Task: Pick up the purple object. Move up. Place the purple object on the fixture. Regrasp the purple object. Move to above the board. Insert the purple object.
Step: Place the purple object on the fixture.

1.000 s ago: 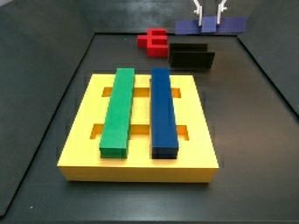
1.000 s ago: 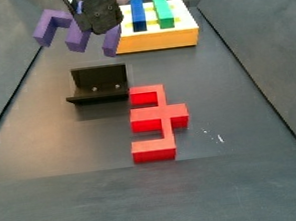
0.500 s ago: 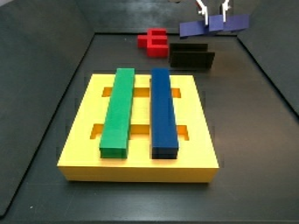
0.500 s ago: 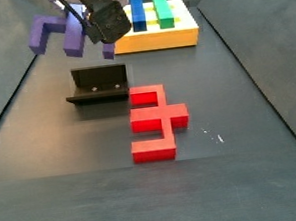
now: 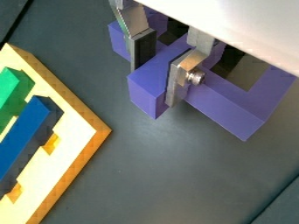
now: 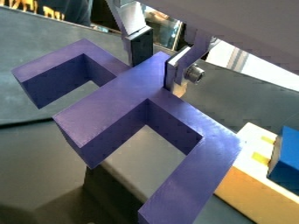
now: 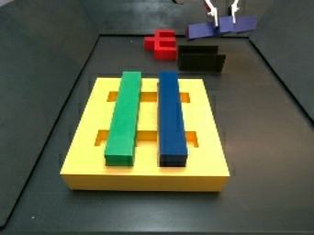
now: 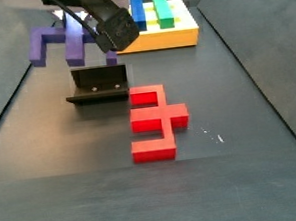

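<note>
Nearest in a side view: yellow board (image 7: 147, 170) on the dark surface (image 7: 270, 147), bearing green bar (image 7: 124, 115) and blue bar (image 7: 172, 115). Behind it, black fixture (image 7: 201, 61), then red block (image 7: 161, 40). Farthest and raised above the fixture: gripper (image 7: 222, 21), closed tight on the purple object (image 7: 223, 27), silver fingers (image 5: 181, 77) clamping its central stem.

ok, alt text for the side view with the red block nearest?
The end effector holds the purple plastic cross-shaped block in the air above the black L-shaped fixture. A red block lies nearer; the yellow slotted board sits behind.
</note>
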### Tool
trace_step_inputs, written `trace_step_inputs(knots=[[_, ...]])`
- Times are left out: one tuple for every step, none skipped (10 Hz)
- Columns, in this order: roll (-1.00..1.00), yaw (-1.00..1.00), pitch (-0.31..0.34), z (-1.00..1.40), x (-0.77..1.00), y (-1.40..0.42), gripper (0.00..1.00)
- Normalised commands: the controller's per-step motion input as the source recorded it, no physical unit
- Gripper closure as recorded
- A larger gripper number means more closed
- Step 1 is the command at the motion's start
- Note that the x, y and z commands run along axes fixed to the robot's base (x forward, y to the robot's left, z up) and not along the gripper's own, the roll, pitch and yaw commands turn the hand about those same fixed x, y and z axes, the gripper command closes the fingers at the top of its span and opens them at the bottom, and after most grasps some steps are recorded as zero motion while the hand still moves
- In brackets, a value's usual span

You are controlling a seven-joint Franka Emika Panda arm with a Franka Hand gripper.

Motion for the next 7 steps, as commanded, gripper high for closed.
trace_step_inputs(knots=[[0.00, 0.12, 0.000, -0.20, 0.00, 0.06, 1.00], [0.00, 0.00, 0.017, -0.01, 0.04, 0.00, 1.00], [0.00, -0.01, 0.000, 0.00, 0.00, 0.00, 1.00], [-0.48, 0.00, 0.000, -0.05, 0.00, 0.09, 1.00], [-0.83, 0.05, 0.000, -0.02, 0.00, 0.20, 1.00], [-0.98, 0.13, 0.000, 0.00, 0.00, 0.23, 1.00], [-0.95, 0.15, 0.000, 0.00, 0.00, 0.22, 1.00]])
